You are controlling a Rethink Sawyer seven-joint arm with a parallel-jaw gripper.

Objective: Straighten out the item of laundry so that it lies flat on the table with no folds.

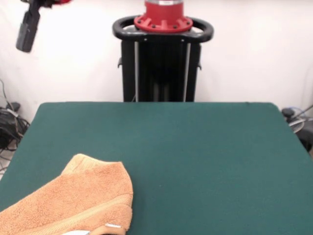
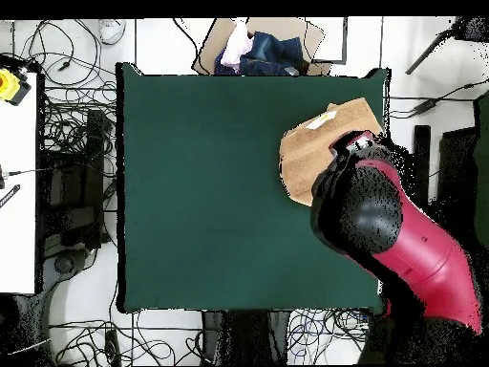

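An orange-tan towel (image 1: 73, 203) lies bunched and folded at a corner of the green table (image 1: 195, 156) — nothing flattened yet — while the raised gripper (image 1: 27, 29) hangs off to the side, its grip impossible to tell.

The towel (image 1: 78, 200) (image 2: 315, 153) looked like looped terry cloth, rough and matt, with a flatter woven band. The table (image 1: 195, 156) (image 2: 210, 191) wore a matt felt-like top. My arm (image 2: 411, 239) showed smooth, glossy plastic.
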